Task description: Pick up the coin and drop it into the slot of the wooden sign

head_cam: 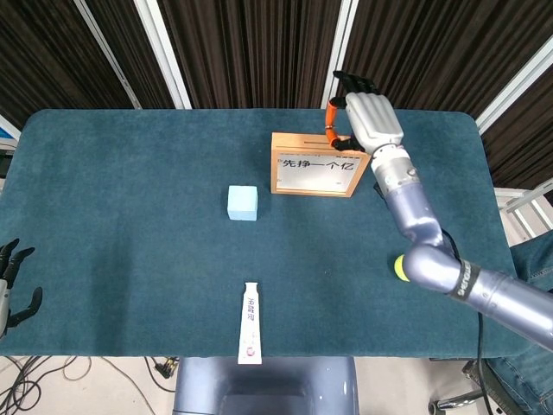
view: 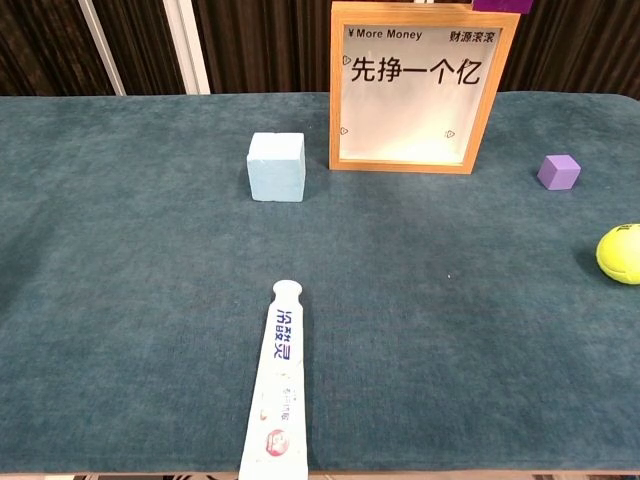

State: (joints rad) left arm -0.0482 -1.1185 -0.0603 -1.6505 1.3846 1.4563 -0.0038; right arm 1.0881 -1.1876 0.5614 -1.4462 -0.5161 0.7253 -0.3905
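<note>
A pale blue cube (view: pixel 276 166), a toothpaste tube (view: pixel 276 390), a purple cube (view: pixel 558 172) and a yellow ball (view: pixel 621 253) were set well apart on a teal table (view: pixel 120 280).

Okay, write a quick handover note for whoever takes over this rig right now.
Right hand: raised over the right end of the wooden sign, near its top slot; whether it holds the coin can't be seen.
Left hand: idle at the table's near left edge, fingers apart, holding nothing.
Coin: not visible anywhere.
Done: right hand is at the sign.
Left: confirm the coin is in hand, then drop it into the slot.
</note>
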